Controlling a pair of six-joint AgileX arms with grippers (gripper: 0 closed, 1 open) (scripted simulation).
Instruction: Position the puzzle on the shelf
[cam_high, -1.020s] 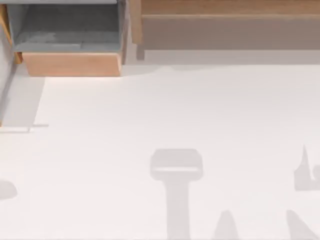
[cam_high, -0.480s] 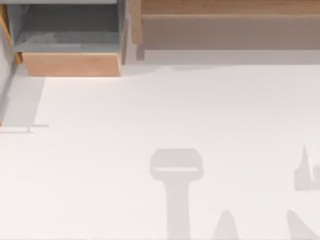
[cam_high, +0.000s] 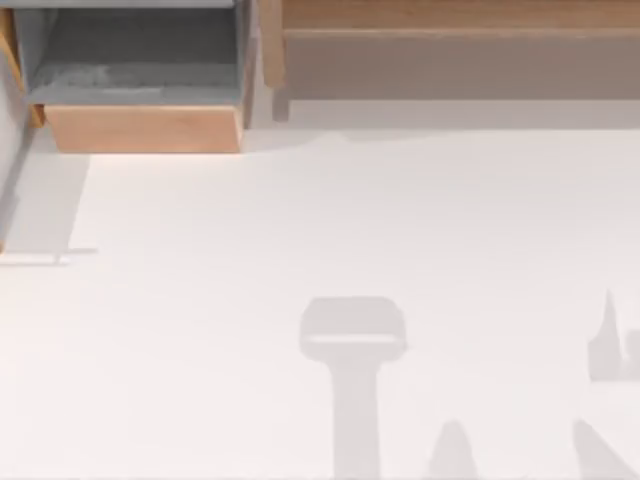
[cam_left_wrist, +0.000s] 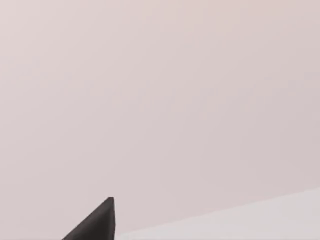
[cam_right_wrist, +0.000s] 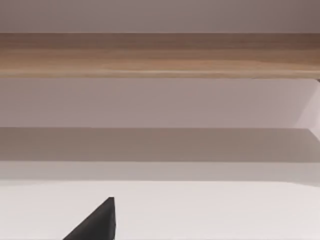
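Note:
The puzzle is out of view. The shelf (cam_high: 460, 18) is a long brown wooden unit along the table's far edge on the right, with a plank top and a shaded grey-brown recess below it. In the right wrist view the shelf (cam_right_wrist: 160, 55) stretches straight across ahead, its recess bare, and a dark part of my right gripper (cam_right_wrist: 97, 224) pokes in at the picture's edge. A dark part of my left gripper (cam_left_wrist: 97, 224) juts in before a plain pale surface in the left wrist view.
A grey-lined box with a light wood front (cam_high: 140, 128) stands at the far left, beside the shelf. The white table (cam_high: 300, 220) carries only grey shadows, one T-shaped near the front middle and narrower ones at the front right.

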